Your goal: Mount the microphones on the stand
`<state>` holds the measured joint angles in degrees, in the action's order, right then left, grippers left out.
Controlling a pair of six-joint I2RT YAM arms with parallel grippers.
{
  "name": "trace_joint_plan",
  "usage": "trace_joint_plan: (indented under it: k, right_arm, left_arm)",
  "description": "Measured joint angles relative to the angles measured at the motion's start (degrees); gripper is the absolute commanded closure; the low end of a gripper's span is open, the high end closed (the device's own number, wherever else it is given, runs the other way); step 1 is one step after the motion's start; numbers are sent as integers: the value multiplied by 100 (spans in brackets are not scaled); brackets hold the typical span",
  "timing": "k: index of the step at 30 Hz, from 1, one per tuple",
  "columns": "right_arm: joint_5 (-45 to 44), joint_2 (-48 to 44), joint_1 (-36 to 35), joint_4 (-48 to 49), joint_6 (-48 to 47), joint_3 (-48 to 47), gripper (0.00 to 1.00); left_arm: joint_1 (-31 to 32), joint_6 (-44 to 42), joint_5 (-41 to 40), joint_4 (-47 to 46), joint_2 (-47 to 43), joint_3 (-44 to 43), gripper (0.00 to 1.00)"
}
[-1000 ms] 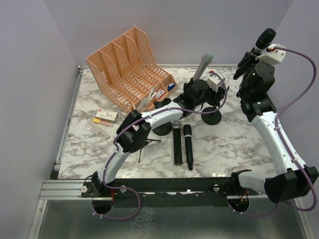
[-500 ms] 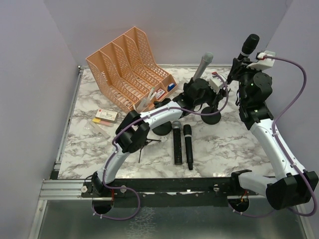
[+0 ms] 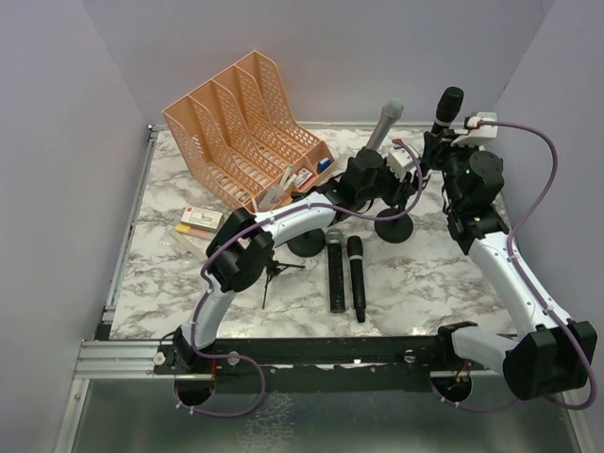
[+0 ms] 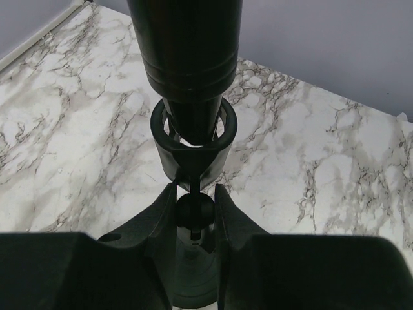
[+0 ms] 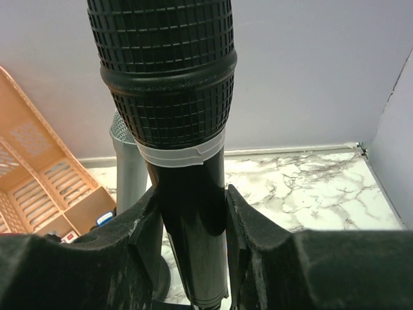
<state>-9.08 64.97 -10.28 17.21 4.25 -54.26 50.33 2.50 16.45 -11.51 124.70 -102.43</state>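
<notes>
My right gripper is shut on a black microphone and holds it upright, head up, just right of the stand; in the right wrist view its mesh head fills the top middle of the frame. My left gripper is shut on the stand's post above the round base. A dark mic end is just at the mouth of the stand's clip. A silver-grey mic rises above my left gripper and also shows in the right wrist view. Two more mics lie side by side on the table, one with a silver grille and one black.
An orange file organiser with small items stands at the back left. A small flat box lies left of it. A second round stand base sits under my left arm, with a thin black piece beside it. Walls close off the back and sides.
My right arm has carried the black microphone left and down, from the far right corner to just beside the stand. My left gripper stays on the stand, shifted slightly left.
</notes>
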Motion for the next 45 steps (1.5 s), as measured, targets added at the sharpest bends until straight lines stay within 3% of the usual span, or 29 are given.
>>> trace_joint_plan:
  k: [20, 34, 45]
  right_arm:
    - [501, -428, 28, 1040, -269, 1198, 99]
    - [560, -658, 59, 1182, -74, 1471, 99]
    - [-334, -605, 63, 1139, -92, 1574, 99]
  left_arm:
    - [-46, 15, 111, -776, -216, 656, 100]
    - [-46, 24, 129, -833, -236, 706, 100]
    - [-48, 35, 157, -868, -236, 743, 100]
